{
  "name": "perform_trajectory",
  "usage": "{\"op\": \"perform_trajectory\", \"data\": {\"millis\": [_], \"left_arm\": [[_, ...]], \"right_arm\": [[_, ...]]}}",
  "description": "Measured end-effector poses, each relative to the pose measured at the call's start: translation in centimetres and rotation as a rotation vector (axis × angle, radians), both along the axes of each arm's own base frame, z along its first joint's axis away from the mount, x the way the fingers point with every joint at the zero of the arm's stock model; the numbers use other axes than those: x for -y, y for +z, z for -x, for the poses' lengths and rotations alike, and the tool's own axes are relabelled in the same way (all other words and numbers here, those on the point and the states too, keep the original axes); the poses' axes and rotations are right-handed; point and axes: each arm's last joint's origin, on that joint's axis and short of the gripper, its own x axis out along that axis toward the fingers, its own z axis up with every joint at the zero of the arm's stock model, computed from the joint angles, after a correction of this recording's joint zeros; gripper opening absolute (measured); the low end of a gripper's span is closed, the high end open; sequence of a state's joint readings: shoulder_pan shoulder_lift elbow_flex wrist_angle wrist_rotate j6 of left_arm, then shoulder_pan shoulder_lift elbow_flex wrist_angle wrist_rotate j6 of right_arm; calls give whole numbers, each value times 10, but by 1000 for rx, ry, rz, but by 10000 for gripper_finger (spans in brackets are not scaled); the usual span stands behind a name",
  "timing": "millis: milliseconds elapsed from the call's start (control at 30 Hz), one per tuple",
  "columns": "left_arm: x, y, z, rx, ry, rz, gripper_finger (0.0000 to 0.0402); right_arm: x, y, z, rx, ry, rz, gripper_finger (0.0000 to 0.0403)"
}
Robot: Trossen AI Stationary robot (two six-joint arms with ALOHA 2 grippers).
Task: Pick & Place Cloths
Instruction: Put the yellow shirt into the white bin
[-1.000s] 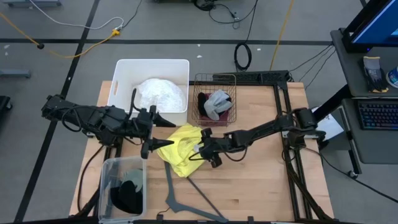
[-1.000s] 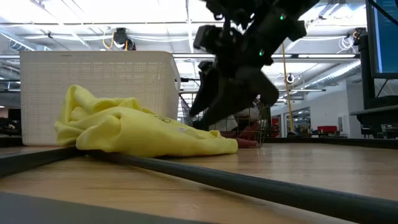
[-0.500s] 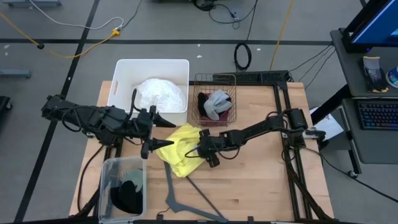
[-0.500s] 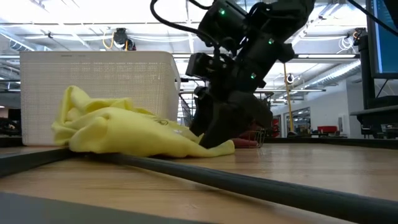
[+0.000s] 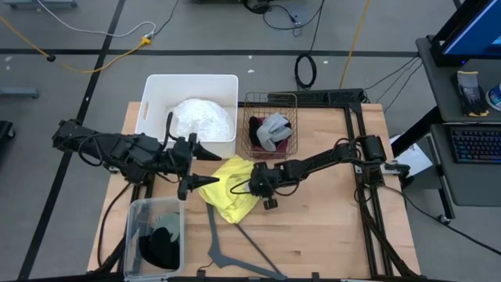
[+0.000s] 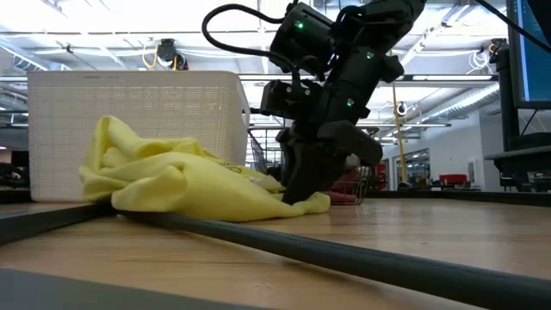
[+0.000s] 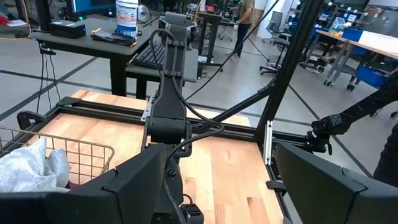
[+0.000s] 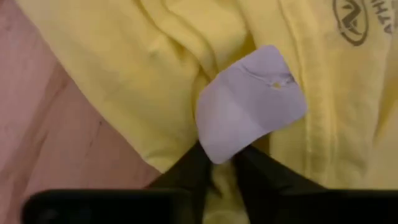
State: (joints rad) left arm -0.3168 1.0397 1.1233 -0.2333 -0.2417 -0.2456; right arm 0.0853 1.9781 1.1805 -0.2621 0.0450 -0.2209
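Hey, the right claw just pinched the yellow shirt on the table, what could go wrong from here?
The right claw is shut on the yellow shirt right at its white tag, a thin pinch that could slip when lifted. The shirt's near edge lies over the grey hanger, so a lift might drag it. The open left claw is high above the table, well clear of the shirt.

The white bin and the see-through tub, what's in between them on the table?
From above, the left pincer hangs open between the white bin and the see-through tub, its tips high above the table.
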Motion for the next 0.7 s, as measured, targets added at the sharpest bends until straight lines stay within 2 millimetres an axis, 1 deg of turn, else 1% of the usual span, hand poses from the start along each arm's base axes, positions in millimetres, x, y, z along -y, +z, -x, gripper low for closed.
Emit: {"op": "perform_trajectory", "data": {"millis": [67, 133, 300, 400, 500, 700], "left_arm": [[0, 0, 0, 1, 2, 1, 310], [0, 0, 0, 1, 3, 2, 310], [0, 0, 0, -2, 6, 22, 310], [0, 0, 0, -2, 7, 24, 310], [0, 0, 0, -4, 9, 42, 310], [1, -4, -3, -41, 23, 154, 310]], "right_arm": [[0, 0, 0, 0, -1, 3, 39], [0, 0, 0, -3, -2, 5, 14], [0, -2, 2, -26, -32, -6, 13], [-5, 1, 6, -43, -16, 2, 6], [-11, 13, 8, -19, 4, 5, 5], [-26, 38, 18, 21, 34, 42, 2]]}}
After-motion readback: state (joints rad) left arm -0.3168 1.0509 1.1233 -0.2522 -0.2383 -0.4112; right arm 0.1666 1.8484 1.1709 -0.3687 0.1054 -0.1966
